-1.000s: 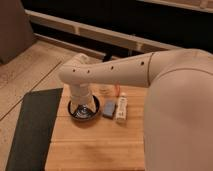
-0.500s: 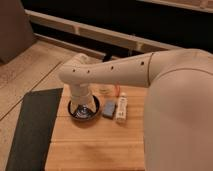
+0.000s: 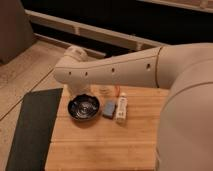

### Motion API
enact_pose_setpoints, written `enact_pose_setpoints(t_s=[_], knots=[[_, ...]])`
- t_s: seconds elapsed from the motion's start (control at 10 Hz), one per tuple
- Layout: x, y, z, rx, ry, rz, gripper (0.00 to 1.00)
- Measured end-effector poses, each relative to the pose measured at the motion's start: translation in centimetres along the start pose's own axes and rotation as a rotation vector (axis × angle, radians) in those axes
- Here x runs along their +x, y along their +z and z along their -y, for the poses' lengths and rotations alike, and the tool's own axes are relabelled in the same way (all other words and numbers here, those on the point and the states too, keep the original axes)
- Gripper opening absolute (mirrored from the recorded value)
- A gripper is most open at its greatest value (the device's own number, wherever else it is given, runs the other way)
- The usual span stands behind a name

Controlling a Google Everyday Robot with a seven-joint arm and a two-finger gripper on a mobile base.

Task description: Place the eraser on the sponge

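- My gripper (image 3: 81,94) hangs at the end of my cream-coloured arm (image 3: 115,70), just behind the back rim of the dark glossy round bowl (image 3: 84,108). The forearm covers most of it, so I cannot tell how wide it stands or whether it holds anything.
- Camera view, the task's things: a small blue-grey rectangular block (image 3: 109,108) and a long white bar lie side by side on the pale wooden tabletop (image 3: 100,145), just beside the bowl. I cannot tell whether they touch. I take the block for the sponge and the bar for the eraser, though I am not certain.
- Neither lies on top of the other, so the eraser is not on the sponge now.
- Step in hand, as I judge it: reaching for the eraser. The gripper sits over the bowl's side, with the block between it and the bar.
- The next move calls for crossing over the block without nudging it and closing across the bar's narrow width. Then it must be lifted clear and set down centred — the block is the shorter piece, so an off-centre bar could tip off.
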Motion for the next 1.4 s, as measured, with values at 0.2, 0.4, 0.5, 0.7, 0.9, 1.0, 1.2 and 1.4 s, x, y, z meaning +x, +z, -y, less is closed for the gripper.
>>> enact_pose_setpoints(t_s=[0.2,0.4,0.5,0.7,0.9,1.0,1.2,1.4], knots=[[-2.7,-3.0,0.1,-0.014,-0.081,0.168,0.65],[-3.1,-3.7,-0.2,-0.019,-0.103,0.199,0.65],[-3.1,-3.7,-0.3,-0.020,-0.103,0.197,0.65],[-2.2,-2.6,0.1,-0.016,-0.081,0.167,0.65],[-2.6,-1.2,2.8,-0.015,0.022,0.146,0.65],[-3.5,-0.7,3.0,-0.014,0.028,0.150,0.65],[-5.4,1.4,3.6,-0.002,0.005,0.154,0.65],[-6.7,4.0,4.1,0.002,-0.014,0.148,0.65]])
